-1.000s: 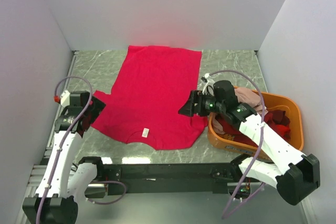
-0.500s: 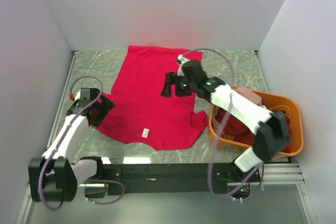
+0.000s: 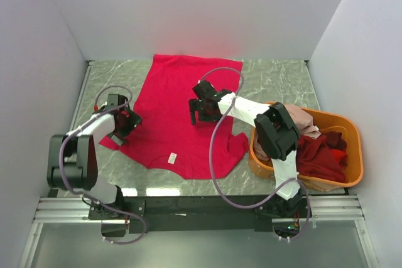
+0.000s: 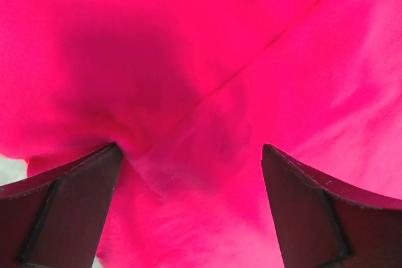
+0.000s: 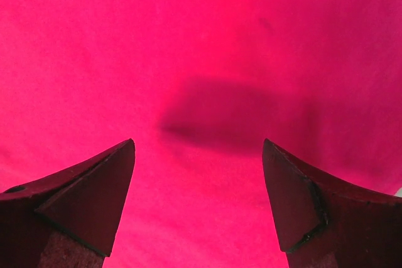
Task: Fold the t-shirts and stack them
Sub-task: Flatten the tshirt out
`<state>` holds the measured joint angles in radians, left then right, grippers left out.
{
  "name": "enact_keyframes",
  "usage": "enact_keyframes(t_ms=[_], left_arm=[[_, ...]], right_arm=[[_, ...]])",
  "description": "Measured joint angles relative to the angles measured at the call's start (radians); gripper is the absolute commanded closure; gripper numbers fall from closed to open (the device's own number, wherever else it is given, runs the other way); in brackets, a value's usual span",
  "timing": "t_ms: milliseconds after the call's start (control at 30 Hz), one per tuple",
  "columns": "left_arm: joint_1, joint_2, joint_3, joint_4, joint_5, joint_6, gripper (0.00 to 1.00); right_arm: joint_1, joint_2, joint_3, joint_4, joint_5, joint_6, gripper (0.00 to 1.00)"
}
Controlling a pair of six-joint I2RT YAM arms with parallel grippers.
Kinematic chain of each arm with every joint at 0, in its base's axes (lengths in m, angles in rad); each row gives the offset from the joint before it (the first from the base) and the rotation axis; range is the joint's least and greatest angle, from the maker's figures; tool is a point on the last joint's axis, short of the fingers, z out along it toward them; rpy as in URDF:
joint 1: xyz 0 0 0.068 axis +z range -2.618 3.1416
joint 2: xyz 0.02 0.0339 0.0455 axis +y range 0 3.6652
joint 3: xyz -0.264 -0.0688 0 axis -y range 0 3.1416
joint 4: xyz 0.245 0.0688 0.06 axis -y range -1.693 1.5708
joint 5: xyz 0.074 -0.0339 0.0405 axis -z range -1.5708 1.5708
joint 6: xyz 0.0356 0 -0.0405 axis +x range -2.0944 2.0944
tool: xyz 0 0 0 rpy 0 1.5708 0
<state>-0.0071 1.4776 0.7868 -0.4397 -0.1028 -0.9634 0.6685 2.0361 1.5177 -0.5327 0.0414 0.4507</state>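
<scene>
While the crimson-pink t-shirt (image 3: 173,92) lies spread flat on the grey marbled desk (image 3: 279,80), its hem toward the far wall and its small white neck label (image 3: 174,158) toward the near edge, both arms reach over it. The left gripper (image 3: 125,123) is low over the shirt's left sleeve (image 3: 119,142), its jaws spread wide with nothing held; in the left wrist view a diagonal seam (image 4: 251,61) and a soft ruck of cloth lie between its fingers (image 4: 69,186). The right gripper (image 3: 201,111) hangs over the middle of the shirt, jaws also wide and empty, with smooth cloth and its own shadow beneath. At the right, the orange basket (image 3: 353,133) holds a dark red t-shirt (image 3: 317,158) and a pale pink t-shirt (image 3: 300,119), bunched together.
</scene>
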Motion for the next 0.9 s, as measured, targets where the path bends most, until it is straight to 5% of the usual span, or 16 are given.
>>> enact_keyframes(t_ms=[367, 567, 767, 900], left_arm=[[-0.001, 0.31, 0.336, -0.114, -0.128, 0.021, 0.01], [0.022, 0.509, 0.6, -0.179, -0.211, 0.077, 0.01], [0.04, 0.737, 0.945, -0.182, -0.188, 0.188, 0.0], [0.043, 0.831, 1.091, -0.077, -0.044, 0.257, 0.01]], right_arm=[[0.113, -0.06, -0.167, 0.103, -0.009, 0.022, 0.12], [0.297, -0.076, -0.182, 0.124, -0.113, 0.046, 0.12], [0.537, 0.122, 0.177, 0.033, -0.28, -0.011, 0.12], [0.586, 0.225, 0.404, -0.014, -0.356, -0.048, 0.12]])
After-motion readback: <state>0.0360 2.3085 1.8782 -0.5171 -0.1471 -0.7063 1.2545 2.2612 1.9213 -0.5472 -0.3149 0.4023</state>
